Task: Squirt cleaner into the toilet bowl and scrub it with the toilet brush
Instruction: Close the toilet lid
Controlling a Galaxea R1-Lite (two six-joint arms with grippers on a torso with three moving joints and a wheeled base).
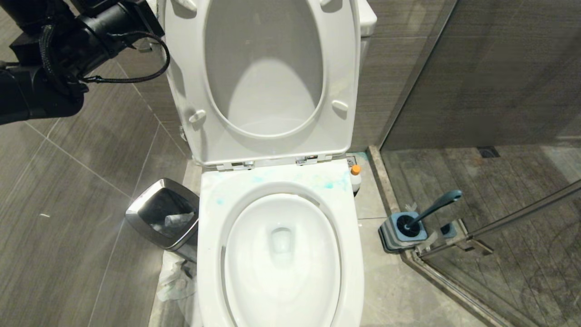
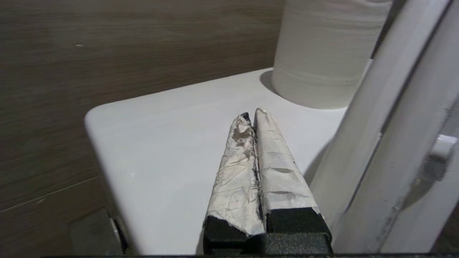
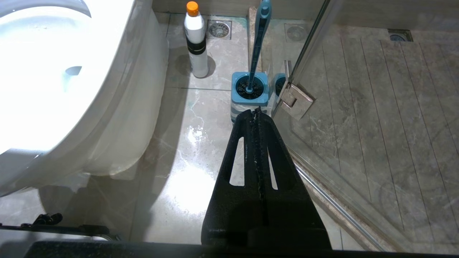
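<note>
While only the left wrist view shows one white paper roll [image 2: 328,50] beyond the closed left claw [image 2: 251,115], the right wrist view shows the closed right claw [image 3: 256,111], one orange-capped white cleaner bottle [image 3: 196,39] and one teal long-handled toilet brush [image 3: 259,43].

Toilet in the middle, floor items on either side.

The toilet bowl [image 1: 281,254] sits centred, its seat and lid [image 1: 263,81] raised upright behind it against the cistern [image 2: 179,143], on which a toilet paper roll [image 2: 330,50] stands. On the floor to its left, touching its side, is a waste bin [image 1: 161,213]. To its right, by the back rim, stands the cleaner [image 1: 355,178]; further right, at the shower door [image 1: 499,222] corner, the toilet brush [image 1: 435,206] leans in its holder [image 1: 401,231]. The left claw [image 2: 251,116] hangs over the cistern top.
</note>
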